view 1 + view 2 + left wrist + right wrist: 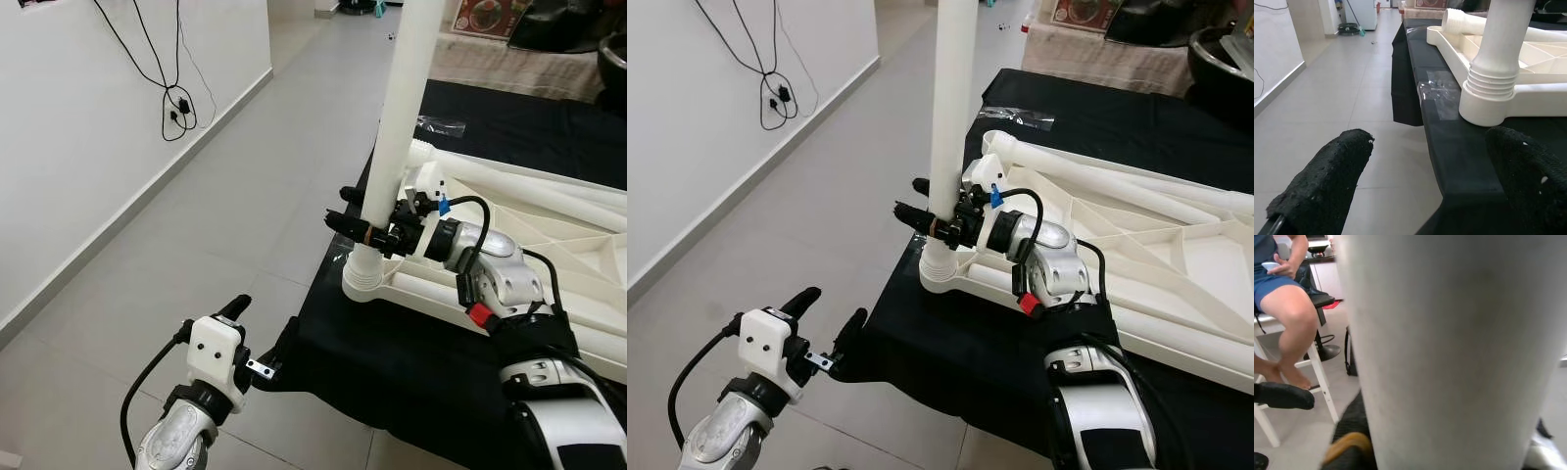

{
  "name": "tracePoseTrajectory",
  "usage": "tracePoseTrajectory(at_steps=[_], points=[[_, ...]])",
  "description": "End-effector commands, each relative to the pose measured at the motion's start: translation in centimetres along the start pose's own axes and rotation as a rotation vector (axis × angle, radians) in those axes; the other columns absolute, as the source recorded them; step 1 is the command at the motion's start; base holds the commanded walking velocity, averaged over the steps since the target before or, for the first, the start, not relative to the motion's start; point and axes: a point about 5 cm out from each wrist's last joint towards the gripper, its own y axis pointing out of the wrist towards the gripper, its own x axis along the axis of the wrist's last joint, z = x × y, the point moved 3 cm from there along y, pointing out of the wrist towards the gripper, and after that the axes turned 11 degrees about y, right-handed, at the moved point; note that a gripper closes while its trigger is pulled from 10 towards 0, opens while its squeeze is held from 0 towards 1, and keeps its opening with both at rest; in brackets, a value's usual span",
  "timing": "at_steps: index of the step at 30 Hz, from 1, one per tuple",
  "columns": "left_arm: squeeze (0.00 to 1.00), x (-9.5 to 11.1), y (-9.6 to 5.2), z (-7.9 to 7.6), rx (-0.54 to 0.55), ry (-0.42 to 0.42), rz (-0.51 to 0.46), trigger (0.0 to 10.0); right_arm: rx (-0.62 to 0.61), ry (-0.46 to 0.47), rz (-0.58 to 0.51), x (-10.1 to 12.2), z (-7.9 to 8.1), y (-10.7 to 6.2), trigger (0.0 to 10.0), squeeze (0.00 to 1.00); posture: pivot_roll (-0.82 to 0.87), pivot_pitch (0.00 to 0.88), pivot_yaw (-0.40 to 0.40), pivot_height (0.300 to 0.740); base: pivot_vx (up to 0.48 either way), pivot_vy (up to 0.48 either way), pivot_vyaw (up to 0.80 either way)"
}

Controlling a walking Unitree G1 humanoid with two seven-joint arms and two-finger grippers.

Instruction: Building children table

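Observation:
A white plastic table top (573,257) lies upside down on a black-covered surface (411,362). One white table leg (403,117) stands upright in its near-left corner socket (364,281). My right gripper (358,221) is shut on that leg just above the socket, one finger on each side. In the right wrist view the leg (1449,347) is pressed close to the camera. My left gripper (828,311) hangs open, low beside the surface's front-left corner, holding nothing; its fingers (1327,186) point straight ahead. Another leg (1117,176) lies across the top.
Grey tiled floor (245,176) stretches to the left, up to a white wall with a dangling black cable (174,103). A clear plastic bag (441,125) lies on the black cover behind the table top. A person (1283,298) sits on a white chair beyond the leg.

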Motion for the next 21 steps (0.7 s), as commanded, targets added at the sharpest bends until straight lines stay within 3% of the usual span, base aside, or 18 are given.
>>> tracePoseTrajectory(at_steps=[1, 4, 5, 6, 7, 9, 10, 11, 12, 13, 14, 15, 17, 20, 21], points=[[0.0, -0.1, -0.3, -0.1, 0.005, -0.002, 0.013, 10.0, 0.048, 0.046, 0.015, -0.8, 0.7, -0.1, 0.0, 0.0, 0.09, 0.174, -0.029, 0.74, 0.0, 0.0, 0.0], [0.0, -0.1, -0.3, -0.1, 0.005, -0.002, 0.013, 10.0, 0.037, 0.053, 0.019, -1.3, 0.7, -0.4, 0.0, 0.0, 0.08, 0.178, -0.026, 0.74, 0.0, 0.0, 0.0], [0.0, -0.1, -0.3, -0.1, 0.002, -0.004, 0.014, 10.0, -0.022, 0.05, 0.052, -3.0, 0.8, -1.0, 0.0, 0.0, 0.07, 0.18, -0.023, 0.74, 0.0, 0.0, 0.0], [0.0, -0.1, -0.3, -0.1, 0.002, -0.004, 0.014, 10.0, -0.022, 0.05, 0.052, -3.0, 0.8, -1.0, 0.0, 0.0, 0.07, 0.18, -0.023, 0.74, 0.0, 0.0, 0.0], [0.0, -0.1, -0.3, -0.1, 0.0, -0.004, 0.015, 10.0, -0.205, 0.053, 0.08, -4.7, 0.3, -0.9, 0.0, 0.0, 0.07, 0.187, -0.02, 0.74, 0.0, 0.0, 0.0], [0.0, -0.1, -0.3, -0.1, 0.0, -0.004, 0.015, 10.0, -0.205, 0.053, 0.08, -4.7, 0.3, -0.9, 0.0, 0.0, 0.07, 0.187, -0.02, 0.74, 0.0, 0.0, 0.0], [0.0, -0.1, -0.4, 0.0, -0.002, -0.004, 0.015, 10.0, -0.558, 0.018, 0.087, -6.1, -1.1, -1.8, 0.0, 0.0, 0.05, 0.191, -0.01, 0.74, 0.0, 0.0, 0.0], [0.0, -0.1, -0.4, 0.1, -0.003, -0.004, 0.016, 10.0, -0.814, -0.019, 0.086, -6.7, -2.0, -3.0, 0.0, 0.0, 0.05, 0.191, -0.01, 0.74, 0.0, 0.0, 0.0], [0.0, -0.1, -0.4, 0.1, -0.003, -0.004, 0.016, 10.0, -0.814, -0.019, 0.086, -6.7, -2.0, -3.0, 0.0, 0.0, 0.05, 0.191, -0.01, 0.74, 0.0, 0.0, 0.0], [0.0, -0.1, -0.4, 0.1, -0.003, -0.003, 0.017, 10.0, -0.971, -0.045, 0.084, -7.0, -2.3, -4.0, 0.0, 0.0, 0.05, 0.191, -0.01, 0.74, 0.0, 0.0, 0.0], [0.0, -0.1, -0.3, 0.2, -0.005, -0.003, 0.017, 10.0, -1.014, -0.008, 0.062, -8.1, -0.4, -4.1, 0.0, 0.0, 0.03, 0.191, 0.001, 0.74, 0.0, 0.0, 0.0], [0.0, -0.1, -0.3, 0.2, -0.005, -0.003, 0.017, 10.0, -1.014, -0.008, 0.062, -8.1, -0.4, -4.1, 0.0, 0.0, 0.03, 0.191, 0.001, 0.74, 0.0, 0.0, 0.0], [0.0, -0.2, -0.1, 0.2, -0.009, -0.003, 0.016, 10.0, -0.984, 0.037, 0.06, -9.0, 2.1, -3.6, 0.0, 0.0, 0.03, 0.185, 0.001, 0.74, 0.0, 0.0, 0.0], [0.0, -0.2, 0.1, 0.2, -0.012, -0.004, 0.016, 10.0, -0.944, 0.008, 0.069, -8.8, 2.3, -3.1, 0.0, 0.0, 0.04, 0.177, -0.007, 0.74, 0.0, 0.0, 0.0], [0.0, -0.2, 0.0, 0.2, -0.011, -0.003, 0.015, 10.0, -0.906, 0.031, 0.038, -8.5, 2.4, -2.5, 10.0, 0.98, 0.04, 0.177, -0.009, 0.74, 0.0, 0.0, 0.0]])
